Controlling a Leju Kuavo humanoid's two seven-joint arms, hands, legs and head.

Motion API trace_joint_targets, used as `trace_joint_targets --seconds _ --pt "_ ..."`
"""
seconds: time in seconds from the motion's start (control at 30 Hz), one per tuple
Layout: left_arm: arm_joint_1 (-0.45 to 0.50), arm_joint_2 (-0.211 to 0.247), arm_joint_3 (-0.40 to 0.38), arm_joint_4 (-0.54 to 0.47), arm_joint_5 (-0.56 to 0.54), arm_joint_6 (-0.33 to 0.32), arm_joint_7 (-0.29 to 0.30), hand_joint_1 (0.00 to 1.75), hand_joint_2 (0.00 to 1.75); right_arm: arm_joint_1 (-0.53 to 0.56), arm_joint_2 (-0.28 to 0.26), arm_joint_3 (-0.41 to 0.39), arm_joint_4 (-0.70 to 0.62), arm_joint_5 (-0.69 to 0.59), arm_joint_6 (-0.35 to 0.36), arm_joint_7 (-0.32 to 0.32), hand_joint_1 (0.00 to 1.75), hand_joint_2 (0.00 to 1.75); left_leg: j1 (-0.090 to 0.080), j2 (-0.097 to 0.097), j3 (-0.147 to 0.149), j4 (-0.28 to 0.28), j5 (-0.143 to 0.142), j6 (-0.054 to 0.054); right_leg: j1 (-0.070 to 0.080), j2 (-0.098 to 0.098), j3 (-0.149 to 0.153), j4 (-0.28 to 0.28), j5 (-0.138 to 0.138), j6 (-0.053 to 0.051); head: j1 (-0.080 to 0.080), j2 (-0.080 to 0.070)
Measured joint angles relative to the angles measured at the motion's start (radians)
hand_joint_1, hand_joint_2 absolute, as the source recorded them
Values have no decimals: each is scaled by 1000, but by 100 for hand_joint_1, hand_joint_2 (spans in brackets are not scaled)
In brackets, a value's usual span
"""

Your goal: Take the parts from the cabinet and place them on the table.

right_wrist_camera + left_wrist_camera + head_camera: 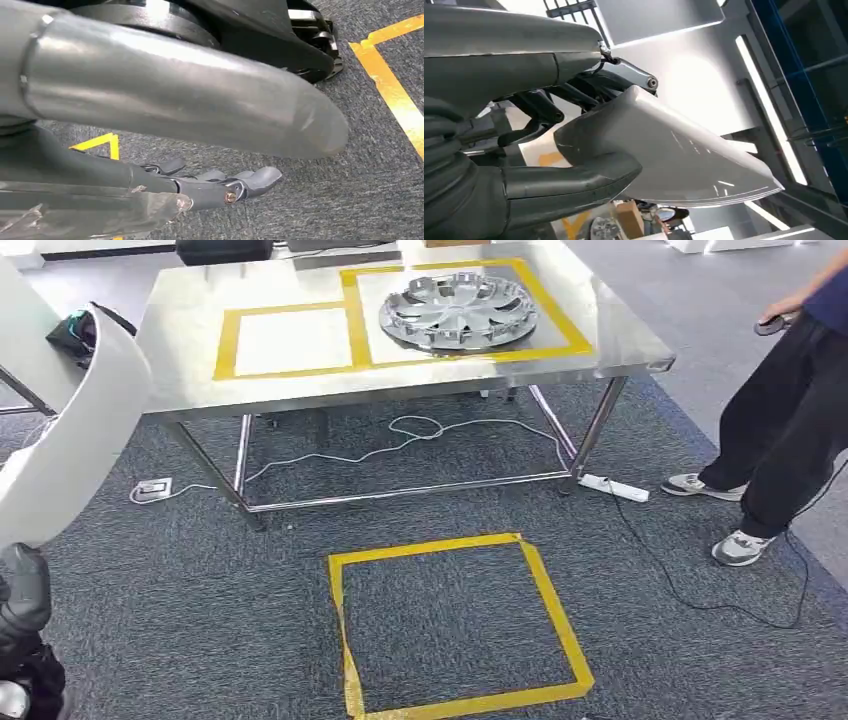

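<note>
Holding the smooth white panel (684, 155) pinched between our left hand's (574, 145) thumb and fingers (539, 112), it could slip out while our right hand (220, 187) hangs with nothing in it.

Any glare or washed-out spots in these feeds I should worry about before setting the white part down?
Head view: the steel table reflects overhead light strongly, washing out its far edge, though the hubcap and yellow tape stay readable. Left wrist view: bright ceiling lights blow out the background behind the white panel held by the left hand. Right wrist view: glare on a finger and the yellow tape, the right hand sharp against carpet.
</note>
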Motion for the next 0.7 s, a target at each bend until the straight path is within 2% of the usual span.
trace_joint_targets --seconds 0.17,0.23,0.33,0.37,0.4,0.43,0.5,0.53,0.57,0.6,0.67,0.7 --pt "1 0 0 0 0 0 0 175 175 0 0 0 0 0 0 0 0 0 0 0 0 0 0 0 0 0 0 0 0 0 0 0" --pt "2 1 -1 0 -1 0 0 175 175 0 2 0 0 1 3 -2 0 0 -4 0 -4 9 -5 16 -5 0 1 -4 1 7 -1 0" --pt "2 2 -2 -1 -4 0 0 175 175 0 5 0 0 1 4 -3 0 0 -6 1 -2 -1 -3 29 -5 1 4 -14 5 15 -1 0" --pt "3 2 -3 -3 -5 0 0 175 175 0 5 0 0 1 4 -3 0 0 8 4 11 -25 10 29 -2 -2 -2 -11 1 17 -1 0" --pt "4 2 -6 -3 -9 0 0 175 175 1 5 0 0 1 4 -5 0 0 7 9 19 -31 9 31 1 -14 -8 12 -16 20 2 0" --pt "4 2 -6 -3 -10 1 0 175 175 0 5 0 0 1 4 -5 0 0 9 11 20 -32 9 34 -1 -20 -35 70 -53 23 8 0" --pt "9 2 -6 -3 -11 1 0 175 175 -1 5 0 0 0 4 -4 0 0 9 16 19 -31 8 34 -6 -29 -121 241 -131 31 8 0" --pt "11 2 -6 -3 -12 2 0 175 175 1 5 0 0 0 3 -4 0 0 10 17 19 -30 7 32 -7 -31 -149 295 -143 36 9 0" --pt "14 2 -7 -3 -13 1 0 175 175 3 5 -1 0 0 3 -4 0 0 12 17 20 -30 5 29 -10 -32 -151 294 -129 40 9 0" --pt "15 2 -7 -3 -13 2 0 175 175 4 5 -1 0 0 3 -4 0 0 14 17 21 -28 3 25 -12 -32 -132 252 -97 43 9 0" --pt "17 0 -7 -3 -13 3 0 175 175 2 5 -2 0 0 3 -5 0 0 24 14 21 -13 -7 9 -20 -31 -35 62 -2 53 10 0" --pt "17 0 -7 -5 -13 3 0 175 175 2 6 -2 1 0 4 -5 0 0 22 14 18 -1 -15 -2 -26 -22 -7 5 -6 63 13 0"
